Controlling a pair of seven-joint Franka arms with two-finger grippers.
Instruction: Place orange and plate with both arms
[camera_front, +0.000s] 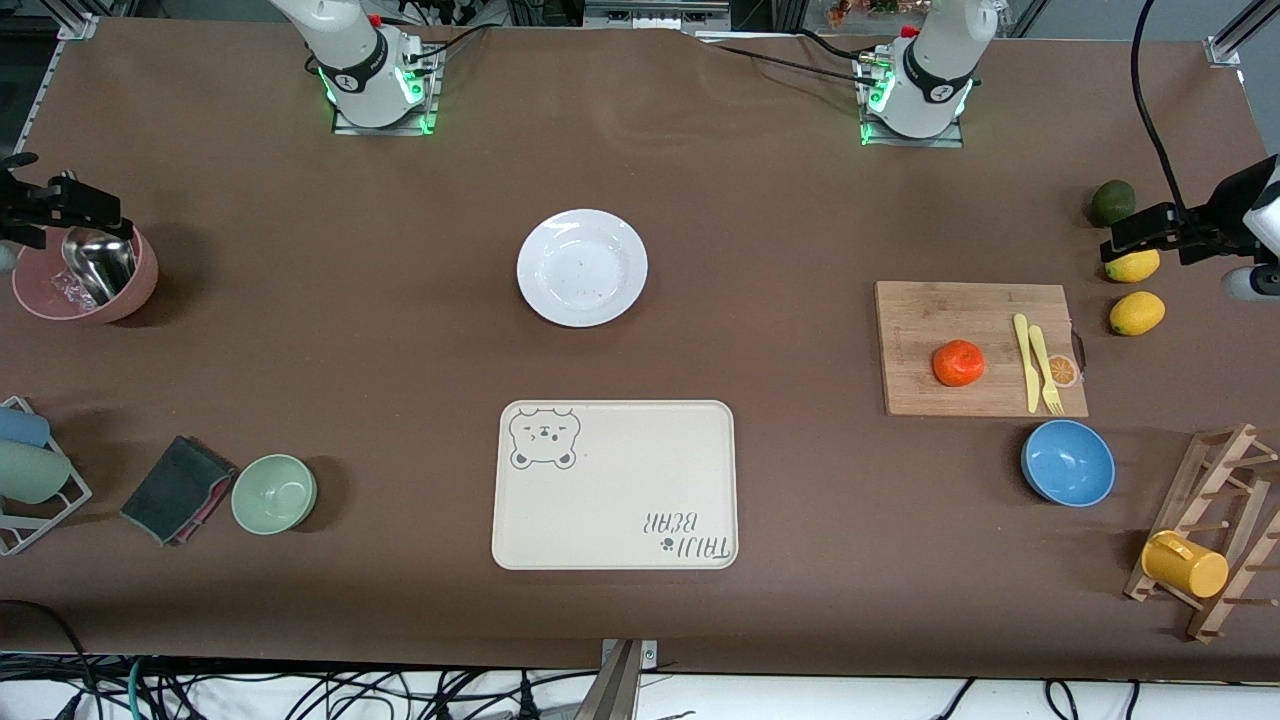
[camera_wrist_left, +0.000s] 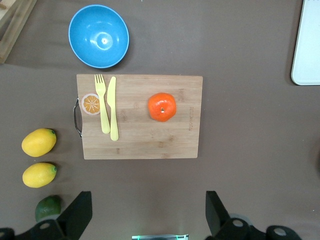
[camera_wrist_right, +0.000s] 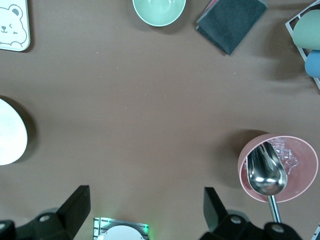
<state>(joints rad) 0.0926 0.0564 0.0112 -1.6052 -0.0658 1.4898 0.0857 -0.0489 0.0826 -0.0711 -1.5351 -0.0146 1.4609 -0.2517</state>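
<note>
The orange (camera_front: 959, 363) lies on a wooden cutting board (camera_front: 920, 315) toward the left arm's end of the table. It also shows in the left wrist view (camera_wrist_left: 161, 107). The white plate (camera_front: 582, 267) lies bare at mid-table, and its edge shows in the right wrist view (camera_wrist_right: 10, 131). My left gripper (camera_front: 1165, 232) hangs open and empty high over the lemons, apart from the orange; its jaws (camera_wrist_left: 147, 215) stand wide. My right gripper (camera_front: 60, 205) hangs open and empty high over a pink bowl, far from the plate; its jaws (camera_wrist_right: 145, 212) stand wide.
A cream bear tray (camera_front: 615, 485) lies nearer the camera than the plate. A yellow knife and fork (camera_front: 1035, 365) lie on the board. A blue bowl (camera_front: 1068, 463), two lemons (camera_front: 1136, 313), a mug rack (camera_front: 1215, 530), a green bowl (camera_front: 274, 493), a dark cloth (camera_front: 175, 490) and the pink bowl (camera_front: 85, 280) with a scoop surround.
</note>
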